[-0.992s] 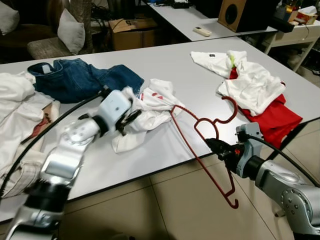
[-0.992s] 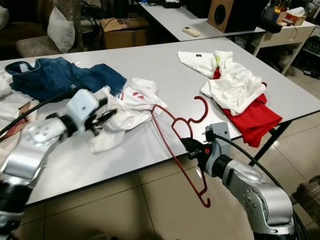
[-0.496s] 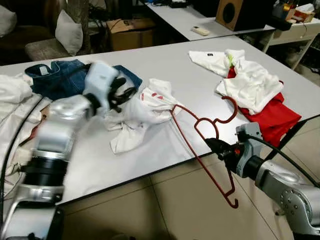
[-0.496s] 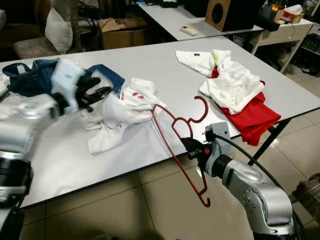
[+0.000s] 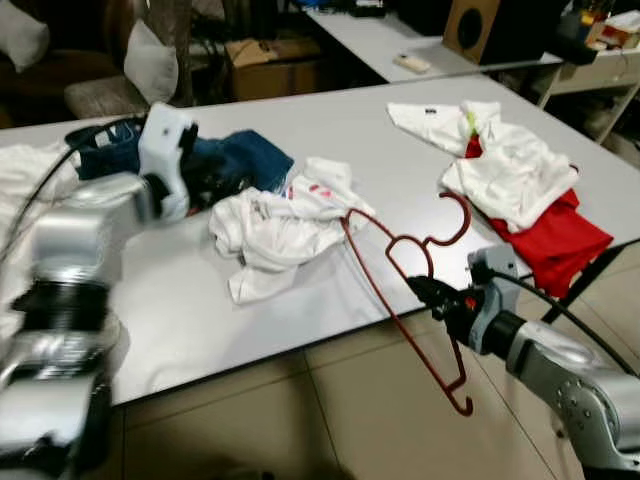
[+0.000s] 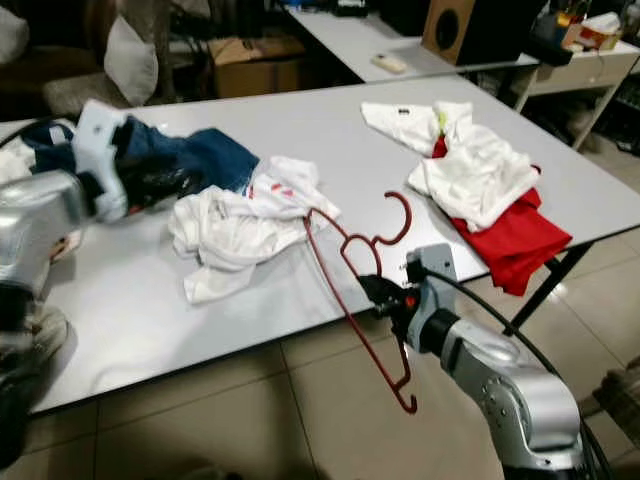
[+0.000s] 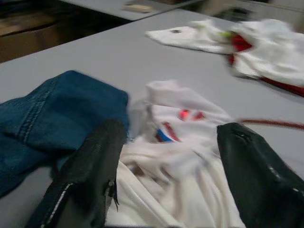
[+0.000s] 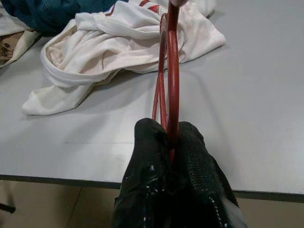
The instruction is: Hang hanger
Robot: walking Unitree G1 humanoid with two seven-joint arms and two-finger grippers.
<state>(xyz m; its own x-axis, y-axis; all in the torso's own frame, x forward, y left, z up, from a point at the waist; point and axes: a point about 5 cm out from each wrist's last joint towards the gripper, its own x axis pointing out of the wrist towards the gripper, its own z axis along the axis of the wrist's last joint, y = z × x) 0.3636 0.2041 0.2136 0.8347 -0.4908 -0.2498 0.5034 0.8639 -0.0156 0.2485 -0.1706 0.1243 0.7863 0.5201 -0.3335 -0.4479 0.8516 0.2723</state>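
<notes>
A red hanger juts out over the table's front edge, its hook up and its lower bar hanging below the tabletop. My right gripper is shut on the hanger's neck just off that edge. One end of the hanger lies tucked in a crumpled white T-shirt mid-table. My left gripper hovers open beyond the shirt's left end, over the blue jeans, with nothing between its fingers.
A pile of white and red clothes lies at the table's right end. More pale garments sit at the far left. Behind stand a second table with a speaker and a cardboard box. Tile floor lies below the table.
My left arm has swung up and left from the white T-shirt to above the jeans; the shirt now lies bunched and free. The right gripper and hanger have stayed put.
</notes>
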